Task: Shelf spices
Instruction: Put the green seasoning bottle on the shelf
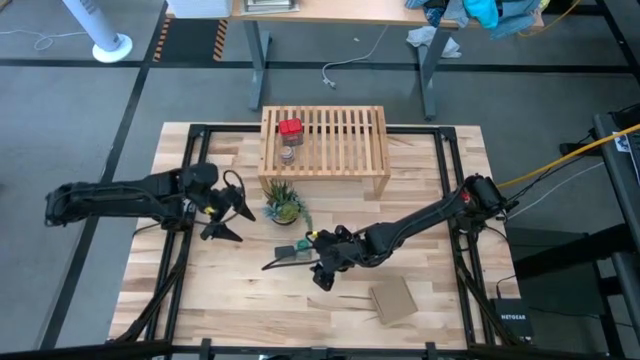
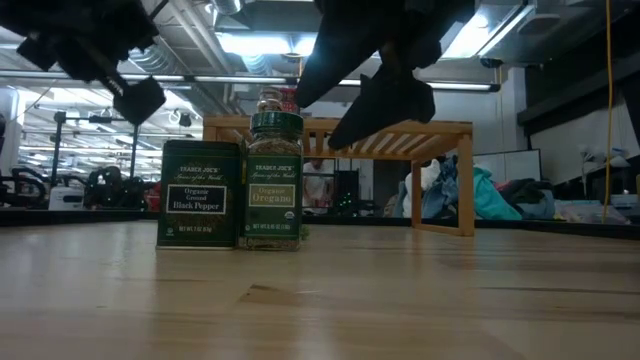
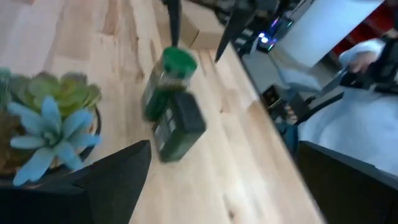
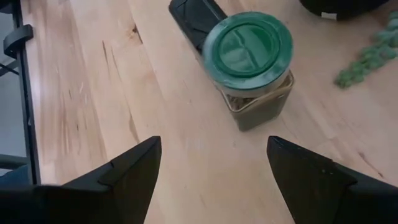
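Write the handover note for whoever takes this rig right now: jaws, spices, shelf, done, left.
Right gripper: jaws open, empty, hovering just short of the green-capped oregano jar.
Left gripper: jaws open, empty, waiting at the table's left beside the potted succulent.
Done: red tin and small clear jar sit on the wooden shelf, at its left end.
Left: oregano jar and black pepper tin stand upright side by side on the table, in front of the shelf. Probably take the oregano jar next, then the pepper tin.
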### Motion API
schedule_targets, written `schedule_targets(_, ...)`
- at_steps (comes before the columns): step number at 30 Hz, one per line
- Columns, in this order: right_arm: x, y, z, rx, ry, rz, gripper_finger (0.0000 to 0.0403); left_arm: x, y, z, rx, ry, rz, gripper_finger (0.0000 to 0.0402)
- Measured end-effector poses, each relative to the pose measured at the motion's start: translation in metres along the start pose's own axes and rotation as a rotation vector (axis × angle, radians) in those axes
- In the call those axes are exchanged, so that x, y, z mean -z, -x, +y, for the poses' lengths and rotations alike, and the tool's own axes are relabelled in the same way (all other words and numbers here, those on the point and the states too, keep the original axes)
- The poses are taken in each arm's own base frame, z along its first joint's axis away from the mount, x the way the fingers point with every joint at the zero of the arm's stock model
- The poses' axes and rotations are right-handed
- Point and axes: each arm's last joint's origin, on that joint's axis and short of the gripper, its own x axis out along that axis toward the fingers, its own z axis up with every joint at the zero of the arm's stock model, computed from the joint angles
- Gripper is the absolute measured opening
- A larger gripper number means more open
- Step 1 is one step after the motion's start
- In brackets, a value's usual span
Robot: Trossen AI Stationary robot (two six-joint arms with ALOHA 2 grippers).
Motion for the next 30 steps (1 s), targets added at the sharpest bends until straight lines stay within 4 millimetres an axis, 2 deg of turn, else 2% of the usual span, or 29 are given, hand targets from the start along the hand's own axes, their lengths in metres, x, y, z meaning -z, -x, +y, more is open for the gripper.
schedule_targets(9, -0.002, 0.0, -0.003, 0.055, 0.082, -0.037, 0.0298, 0.033, -0.023, 0.006, -0.125, -0.115, -0.028, 0.0392)
schedule_targets(13, 0.0, 0.0, -0.007, 0.129, 0.118, -0.039, 0.0298, 0.055, -0.031, 0.009, -0.18, -0.093, -0.015, 0.0392)
schedule_targets(17, 0.0, 0.001, -0.01, 0.2, 0.128, -0.08, 0.0298, 0.072, -0.037, 0.009, -0.165, -0.094, -0.08, 0.0392)
schedule_targets(23, 0.0, -0.003, -0.009, 0.185, 0.143, -0.107, 0.0298, 0.078, -0.041, 0.002, -0.142, -0.108, -0.103, 0.0392)
schedule_targets(30, 0.023, -0.024, -0.023, 0.039, 0.101, -0.175, 0.0298, 0.081, -0.044, -0.005, -0.158, -0.122, -0.098, 0.0392)
